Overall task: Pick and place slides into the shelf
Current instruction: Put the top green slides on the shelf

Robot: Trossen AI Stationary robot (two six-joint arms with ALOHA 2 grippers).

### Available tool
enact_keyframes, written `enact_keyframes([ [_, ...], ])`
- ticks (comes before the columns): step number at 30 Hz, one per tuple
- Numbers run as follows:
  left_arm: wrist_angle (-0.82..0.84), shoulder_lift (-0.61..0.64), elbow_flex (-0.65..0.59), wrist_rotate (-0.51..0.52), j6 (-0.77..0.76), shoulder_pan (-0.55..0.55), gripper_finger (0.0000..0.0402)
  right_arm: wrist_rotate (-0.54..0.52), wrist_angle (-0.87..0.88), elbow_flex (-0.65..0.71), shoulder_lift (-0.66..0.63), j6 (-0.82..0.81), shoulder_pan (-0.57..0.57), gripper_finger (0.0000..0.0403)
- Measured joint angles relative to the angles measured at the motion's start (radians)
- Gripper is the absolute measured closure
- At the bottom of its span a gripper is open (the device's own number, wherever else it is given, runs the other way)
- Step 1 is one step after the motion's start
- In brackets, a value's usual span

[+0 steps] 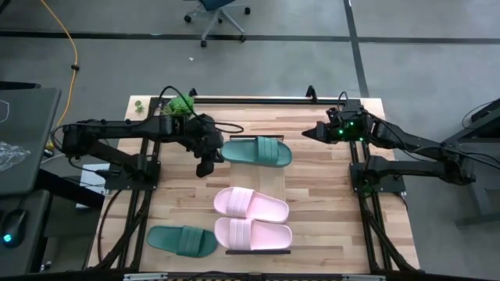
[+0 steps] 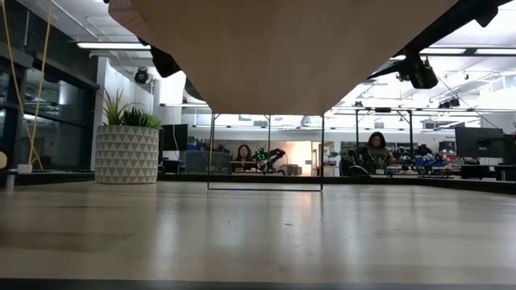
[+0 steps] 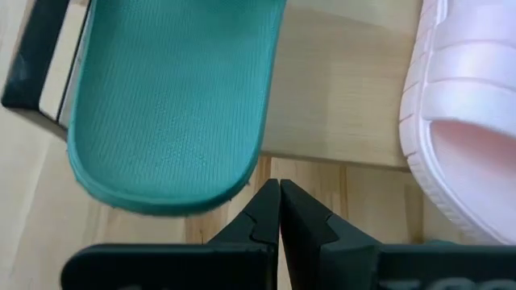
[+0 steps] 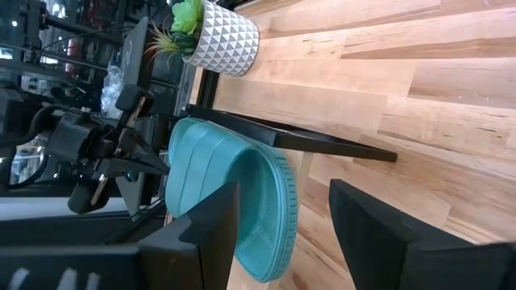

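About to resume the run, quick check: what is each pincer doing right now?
Left pincer: closed, holding nothing, beside the teal slide.
Right pincer: open, holding nothing, over the right part of the table.

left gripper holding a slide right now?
No. In the left wrist view the left gripper has its fingers shut together on nothing, just short of the teal slide, which lies on the shelf.

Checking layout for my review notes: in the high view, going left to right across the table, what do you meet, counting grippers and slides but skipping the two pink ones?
Lower green slide → left gripper → upper green slide → right gripper.
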State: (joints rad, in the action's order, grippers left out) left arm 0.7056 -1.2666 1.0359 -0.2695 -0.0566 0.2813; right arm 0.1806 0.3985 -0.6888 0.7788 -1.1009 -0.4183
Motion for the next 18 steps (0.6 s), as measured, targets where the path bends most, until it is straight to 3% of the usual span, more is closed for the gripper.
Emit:
enact_keyframes([
  [18,0.004,-0.006,0.0,0.075,-0.03,0.0,0.0401,0.0,-0.008,0.0,0.0,0.001,0.0,0.022],
])
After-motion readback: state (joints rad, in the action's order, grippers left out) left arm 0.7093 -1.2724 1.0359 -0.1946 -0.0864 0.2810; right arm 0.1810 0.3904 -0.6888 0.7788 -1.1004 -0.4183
